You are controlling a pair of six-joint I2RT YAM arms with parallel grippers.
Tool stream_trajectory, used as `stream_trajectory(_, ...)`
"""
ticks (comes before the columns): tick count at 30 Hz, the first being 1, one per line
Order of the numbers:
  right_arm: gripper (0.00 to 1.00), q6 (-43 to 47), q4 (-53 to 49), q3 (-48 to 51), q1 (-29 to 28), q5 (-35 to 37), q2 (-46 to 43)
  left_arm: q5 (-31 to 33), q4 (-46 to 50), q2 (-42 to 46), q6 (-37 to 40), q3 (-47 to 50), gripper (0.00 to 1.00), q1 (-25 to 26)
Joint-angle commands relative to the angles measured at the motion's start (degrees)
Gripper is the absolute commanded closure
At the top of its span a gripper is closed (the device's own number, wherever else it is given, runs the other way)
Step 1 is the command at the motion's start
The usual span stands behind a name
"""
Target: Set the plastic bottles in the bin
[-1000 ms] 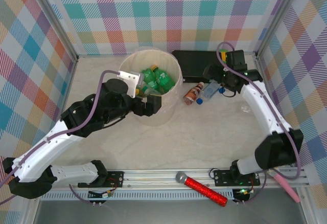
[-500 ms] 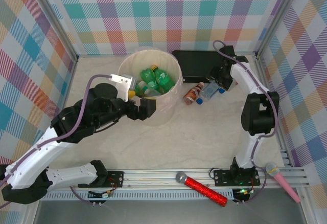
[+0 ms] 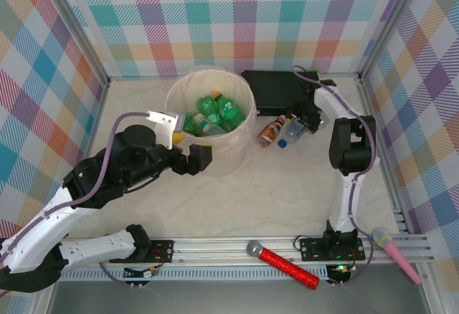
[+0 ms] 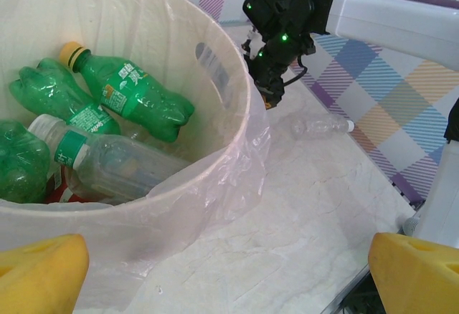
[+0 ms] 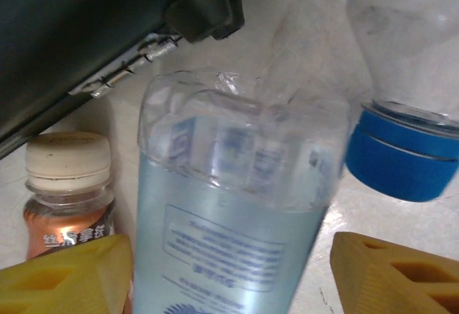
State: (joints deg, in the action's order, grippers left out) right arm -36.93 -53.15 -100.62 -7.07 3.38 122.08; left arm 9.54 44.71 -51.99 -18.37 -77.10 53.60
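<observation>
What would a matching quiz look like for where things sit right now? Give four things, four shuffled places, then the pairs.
Things:
1. green plastic bottles with yellow caps
2. small brown plastic bottle with orange label
3. red glittery microphone
4. pink microphone

Places:
A. near right corner, across the metal rail
B. inside the round pale cream bin
C. lying on the table, right of the bin
D. near edge, around the middle of the rail

Pairs: 1-B, 2-C, 3-D, 4-A

- Walls (image 3: 244, 13): pastel multicolour plaid panels on three sides.
- Table top (image 3: 272, 199): pale, marble-veined, evenly lit.
- Frame rail (image 3: 229, 246): aluminium, along the near edge.
</observation>
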Motion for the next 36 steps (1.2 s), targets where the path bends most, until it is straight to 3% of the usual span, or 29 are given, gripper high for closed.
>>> stream_trajectory(1,0.38,-0.68,0.48,4.12,0.23,-0.32,-2.12,0.39,-0.60,0.90,0.95,0.49,0.00,0.54)
stream_trajectory(6,0.42,-0.28,4.97,13.69,0.08,-1.99,-7.64,0.41,-1.96,0.98,0.95,1.41,0.00,0.54)
stream_trajectory(11,0.40,0.30,7.40,22.89,-1.32,-3.37,-14.20,-0.05,-2.00,0.34,0.95,1.42,0.00,0.54)
stream_trajectory(15,0.33,0.89,8.61,28.47,-2.33,-3.82,-18.55,0.22,-2.23,0.66,0.90,1.64,0.00,0.54)
stream_trajectory(19,0.22,2.25,6.72,27.13,-2.25,-0.68,-17.27,-0.22,-2.70,0.75,0.96,1.78,0.00,0.54)
stream_trajectory(26,0.21,2.97,3.43,20.20,-0.87,1.19,-9.73,-0.08,-1.52,2.00,0.53,1.86,0.00,0.54)
stream_trajectory(32,0.26,4.08,2.39,16.96,-0.36,2.55,-6.65,1.48,-0.69,3.65,0.59,2.51,0.01,0.54)
stream_trajectory(36,0.39,4.22,1.91,16.32,-0.13,2.61,-7.01,1.27,-0.37,3.56,0.78,2.31,0.00,0.54)
